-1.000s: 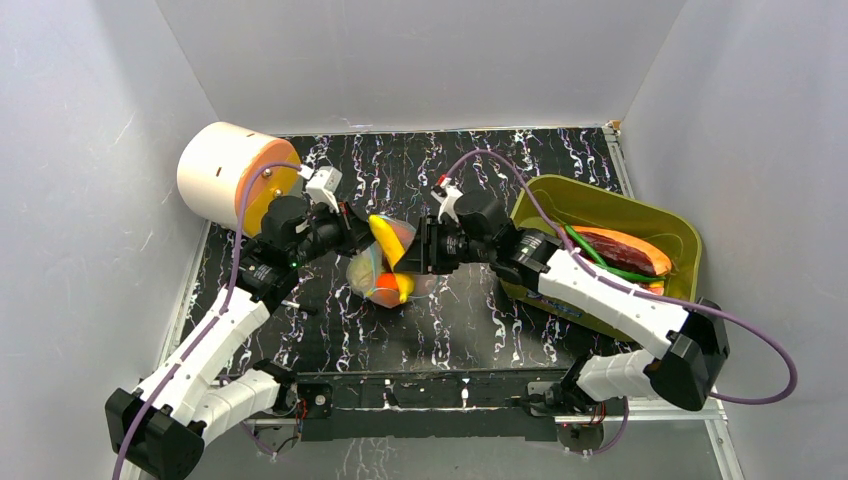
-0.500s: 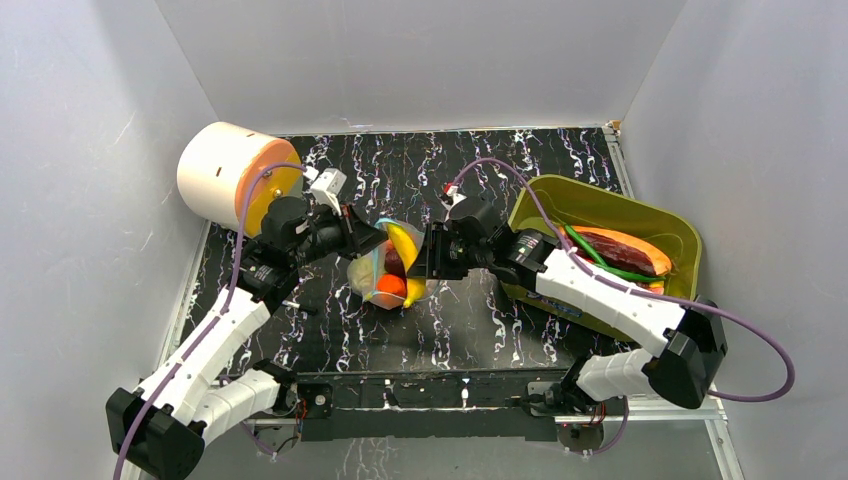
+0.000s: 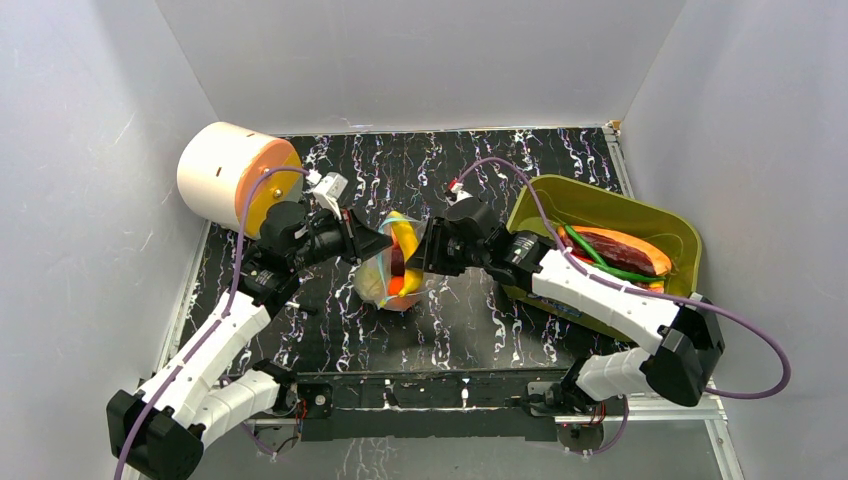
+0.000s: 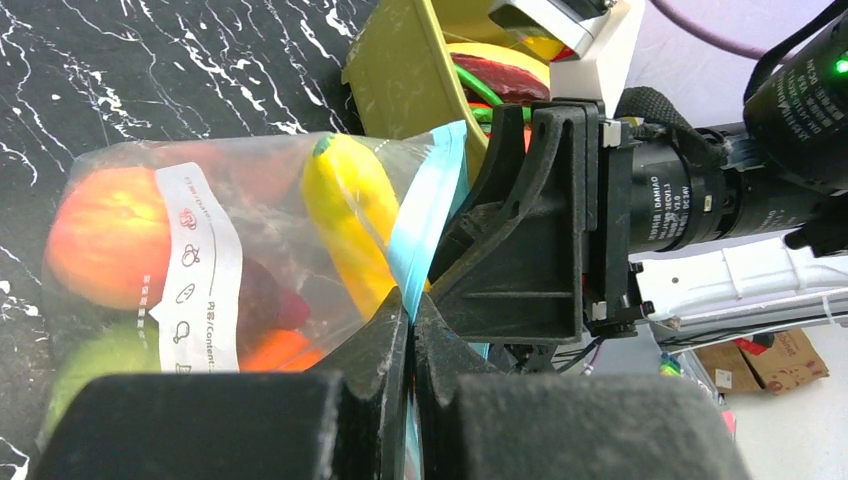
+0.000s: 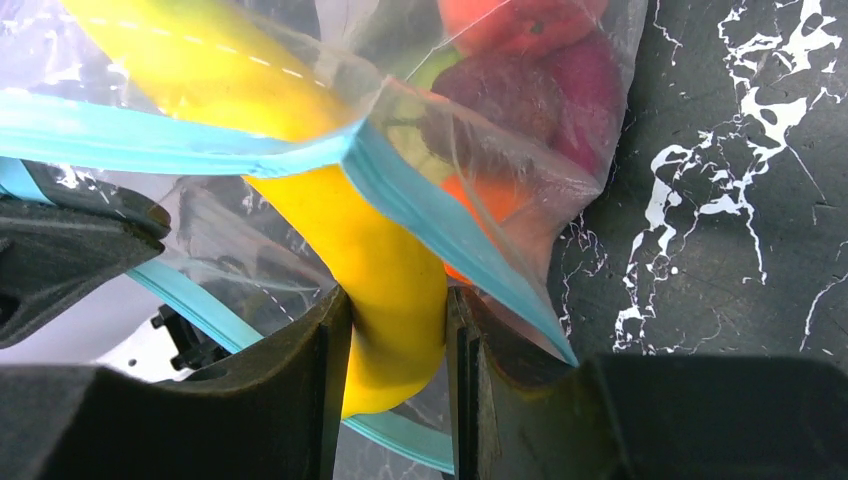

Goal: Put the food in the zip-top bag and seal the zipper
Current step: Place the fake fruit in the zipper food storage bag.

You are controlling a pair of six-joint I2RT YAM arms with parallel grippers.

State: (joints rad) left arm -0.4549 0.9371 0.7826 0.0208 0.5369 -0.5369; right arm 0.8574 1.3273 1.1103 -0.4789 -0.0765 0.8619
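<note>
Between pale walls (image 3: 420, 60), black marbled table (image 3: 400, 160)

I see the clear zip-top bag (image 3: 378, 282) mid-table, its teal zipper (image 5: 440, 225) unsealed. The yellow banana (image 5: 390, 270) pokes out through the mouth, and orange, purple and green food (image 4: 105, 235) sits inside.

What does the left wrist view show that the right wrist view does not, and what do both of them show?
Only the left wrist view: the olive-green plastic bin, the white printed label on the clear crinkly plastic bag, and the left gripper pinched shut on the light blue-teal zipper strip. Only the right wrist view: the right gripper clamped on the yellow toy banana, which sticks out of the bag's open mouth. Both: the bag, the zipper strip, the banana and the black marbled table.
</note>
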